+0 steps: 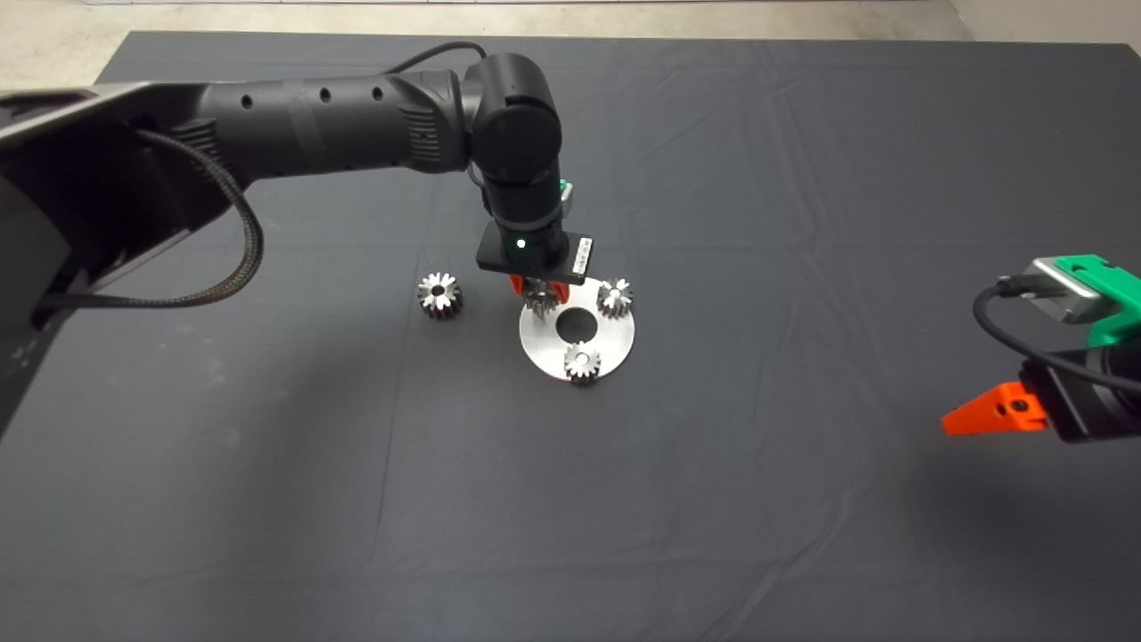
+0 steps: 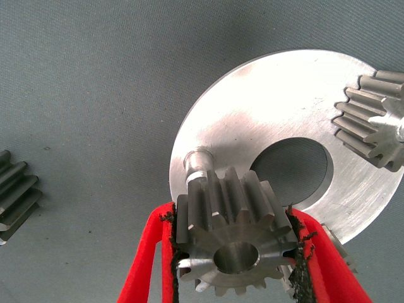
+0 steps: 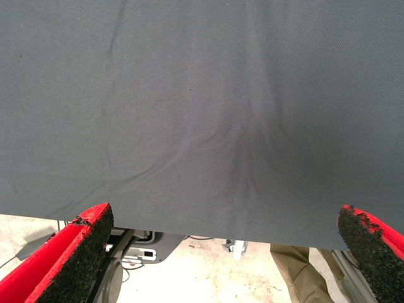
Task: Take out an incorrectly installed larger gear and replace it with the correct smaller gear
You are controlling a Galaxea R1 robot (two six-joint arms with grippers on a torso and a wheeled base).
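The dark mat (image 1: pixel 802 499) covers the bench. On it lies a round silver plate (image 1: pixel 615 343) with a centre hole, and two gears stand on the plate. The left gripper (image 1: pixel 538 292) hangs over the plate's edge; the head view hides most of what it holds. The left wrist view shows it clearly: the red fingers (image 2: pixel 146 252) clamp the smaller gear (image 2: pixel 231 237) just beside a bare peg (image 2: pixel 197 159). The larger gear (image 1: pixel 439 294) stands alone on the mat, left of the plate. The right gripper (image 1: pixel 980 417) waits at the right edge, fingers wide apart.
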